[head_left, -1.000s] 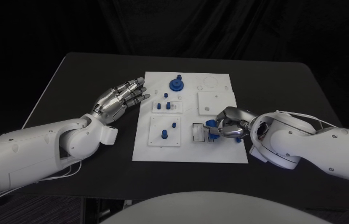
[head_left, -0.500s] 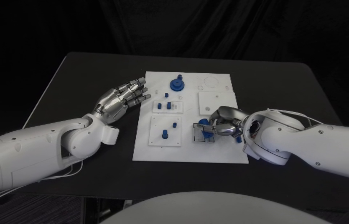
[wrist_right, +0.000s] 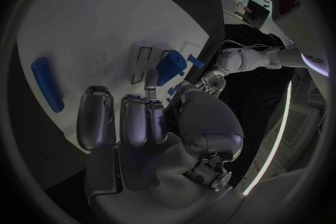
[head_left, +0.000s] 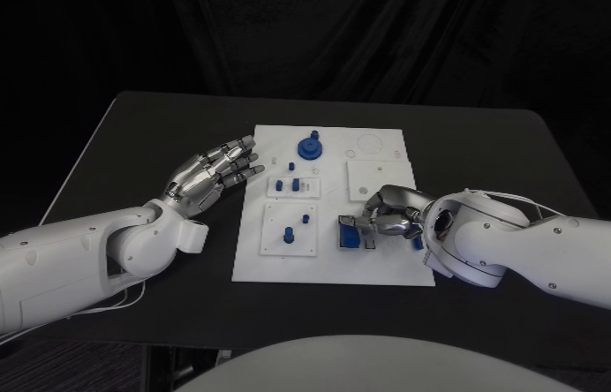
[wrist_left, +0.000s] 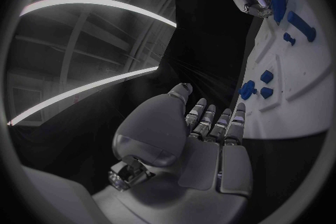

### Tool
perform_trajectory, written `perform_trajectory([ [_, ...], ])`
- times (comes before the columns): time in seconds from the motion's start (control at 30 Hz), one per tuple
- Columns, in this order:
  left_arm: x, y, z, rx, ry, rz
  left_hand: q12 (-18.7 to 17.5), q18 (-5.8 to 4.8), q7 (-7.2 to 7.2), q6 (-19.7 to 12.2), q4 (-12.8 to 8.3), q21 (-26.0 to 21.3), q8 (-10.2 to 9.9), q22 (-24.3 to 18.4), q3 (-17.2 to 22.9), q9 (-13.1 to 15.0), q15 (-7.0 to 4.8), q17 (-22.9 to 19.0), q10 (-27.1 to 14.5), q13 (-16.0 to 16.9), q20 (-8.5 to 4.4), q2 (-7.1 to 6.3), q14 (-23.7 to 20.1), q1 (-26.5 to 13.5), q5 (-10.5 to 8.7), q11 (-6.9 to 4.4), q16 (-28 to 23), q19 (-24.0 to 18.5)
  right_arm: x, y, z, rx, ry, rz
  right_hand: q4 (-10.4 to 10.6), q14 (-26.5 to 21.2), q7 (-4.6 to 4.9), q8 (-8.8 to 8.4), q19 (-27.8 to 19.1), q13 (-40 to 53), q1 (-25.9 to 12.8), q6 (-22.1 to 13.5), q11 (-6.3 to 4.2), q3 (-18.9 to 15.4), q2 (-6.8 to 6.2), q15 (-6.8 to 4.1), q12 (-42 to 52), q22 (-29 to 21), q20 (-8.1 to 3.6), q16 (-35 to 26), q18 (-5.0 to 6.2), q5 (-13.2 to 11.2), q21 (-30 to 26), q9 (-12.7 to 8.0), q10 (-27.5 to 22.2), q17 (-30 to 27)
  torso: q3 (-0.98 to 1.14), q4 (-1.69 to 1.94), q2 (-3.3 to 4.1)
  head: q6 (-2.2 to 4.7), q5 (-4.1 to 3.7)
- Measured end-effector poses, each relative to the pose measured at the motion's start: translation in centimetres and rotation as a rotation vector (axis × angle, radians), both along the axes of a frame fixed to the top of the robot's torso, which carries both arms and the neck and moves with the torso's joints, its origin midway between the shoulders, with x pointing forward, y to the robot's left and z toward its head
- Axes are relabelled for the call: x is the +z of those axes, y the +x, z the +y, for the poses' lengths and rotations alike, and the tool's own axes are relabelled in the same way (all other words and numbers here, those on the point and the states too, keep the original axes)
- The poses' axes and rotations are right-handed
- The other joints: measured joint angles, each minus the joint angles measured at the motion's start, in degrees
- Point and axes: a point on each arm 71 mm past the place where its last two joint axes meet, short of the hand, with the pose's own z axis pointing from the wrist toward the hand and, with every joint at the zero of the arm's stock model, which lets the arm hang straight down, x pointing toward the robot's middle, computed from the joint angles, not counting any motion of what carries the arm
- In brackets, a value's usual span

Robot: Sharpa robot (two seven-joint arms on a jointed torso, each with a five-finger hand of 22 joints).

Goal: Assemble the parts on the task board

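- Several blue parts already stand in the board (head_left: 382, 268): a round piece (head_left: 308, 148) near 12 o'clock, small pegs (head_left: 290, 184) at left-centre, and two pegs (head_left: 294, 227) in the lower-left plate.
- One block (head_left: 349, 234) sits by the black-outlined slot at about 4 o'clock of the board, touched by the right hand (head_left: 392, 214), a fingertip resting on its edge; whether it is fully seated I cannot tell.
- Its long axis appears to run roughly 12 to 6, judged from the head view.
- Another blue bar (wrist_right: 46, 84) lies loose on the board.
- Left hand (head_left: 210, 174) hovers, fingers spread, holding nothing, at the board's 9 o'clock edge.
- Remaining, by my judgement: seating the block and bar.
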Motion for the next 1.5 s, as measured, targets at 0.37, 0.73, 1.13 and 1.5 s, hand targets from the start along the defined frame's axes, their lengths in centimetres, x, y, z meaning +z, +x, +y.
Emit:
perform_trajectory([
  [0.37, 0.0, 0.0, 0.0, 0.0, 0.0, 0.001, 0.0, 0.0, 0.0, 0.0, 0.0, 0.0, 0.0, 0.0, 0.0, 0.0, 0.0, 0.0, 0.0, 0.0, 0.0, 0.0, 0.0, 0.0, 0.0, 0.0, 0.0, 0.0, 0.1, 0.0, -0.2, 0.003, 0.0, -0.012, 0.0, 0.0, 0.2, -0.01, -0.2, 0.0, -3.3, 0.2, 0.0, -2.5, 1.77, 0.0, 0.0, 0.0, 0.19, -0.3, 0.0, -2.6, -0.2, 0.3, 0.0, 0.0, 0.01, -0.01, -0.02, 0.0, -0.04],
  [0.73, -0.1, 0.0, 0.1, 0.001, 0.001, 0.001, 0.0, 0.0, 0.0, 0.0, 0.0, 0.0, 0.0, 0.0, 0.3, 0.0, 0.0, 0.0, 0.0, 0.0, 0.0, 0.0, 0.0, 0.0, 0.0, -0.01, 0.0, 0.0, 0.5, -0.4, -0.8, 0.014, 0.03, -0.039, -1.2, 0.0, -0.1, -0.29, -0.2, 0.0, 5.9, 0.9, 0.0, -3.0, 0.69, 0.0, 0.0, 0.0, 0.19, -0.3, 0.0, 4.8, -0.2, 1.6, 0.0, 0.0, 0.01, -0.01, -0.04, 0.0, 0.11],
  [1.13, -0.1, -0.1, 0.4, 0.006, 0.003, 0.003, 0.0, 0.0, 0.0, 0.0, 0.0, 0.0, 0.0, 0.0, 0.3, 0.0, 0.0, 0.0, 0.0, 0.0, 0.0, 0.0, 0.0, 0.0, 0.0, -0.01, 0.0, 0.0, 0.8, -1.6, -1.9, 0.026, 0.047, -0.047, -1.6, 0.0, -0.31, 1.83, -0.2, 0.0, 8.4, 1.1, 0.0, -3.5, -0.03, 0.0, 0.0, 0.0, 0.19, -0.3, 0.0, 4.8, -0.2, 3.9, 0.0, 0.0, 0.01, 0.03, -0.04, 0.0, 0.13],
  [1.5, -0.1, -0.1, 0.4, 0.006, 0.003, 0.003, 0.0, 0.0, 0.0, 0.0, 0.0, 0.0, 0.0, 0.0, 0.3, 0.0, 0.0, 0.0, 0.0, 0.0, 0.0, 0.0, 0.0, 0.0, 0.0, -0.01, 0.0, 0.0, 0.3, -1.8, -2.0, 0.033, 0.04, -0.034, -2.0, 0.0, -0.63, 2.68, -0.2, 0.0, 11.0, 0.8, -0.22, -3.4, 0.21, 0.0, 0.0, 0.0, 0.19, -0.3, 0.0, 5.2, -0.2, 5.3, -0.2, 0.0, 0.01, -0.03, -0.06, 0.0, 0.4],
])
